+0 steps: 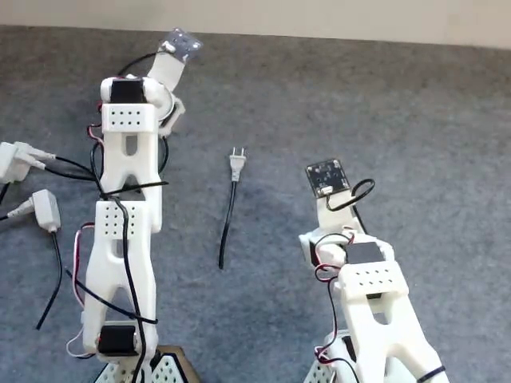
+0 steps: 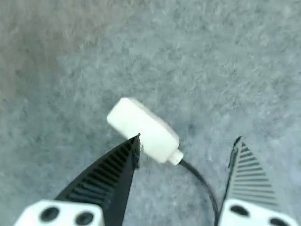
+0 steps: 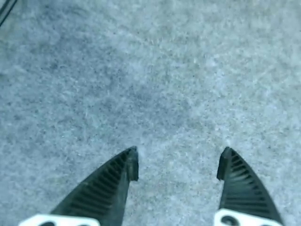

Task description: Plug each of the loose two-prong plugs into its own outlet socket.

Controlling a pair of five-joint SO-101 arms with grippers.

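Note:
A white two-prong plug lies on the grey carpet between the arms, its thin black cord trailing toward the near side. In the left wrist view a white connector body with a black cord lies on the carpet. My left gripper is open just above it; one dark fingertip is at its edge and nothing is held. My right gripper is open over bare carpet with nothing between its fingers. The right arm stands to the right of the white plug.
Two white connector pieces with black cords lie at the carpet's left edge, beside the left arm. A pale floor strip borders the far side. Bare carpet spreads to the far right.

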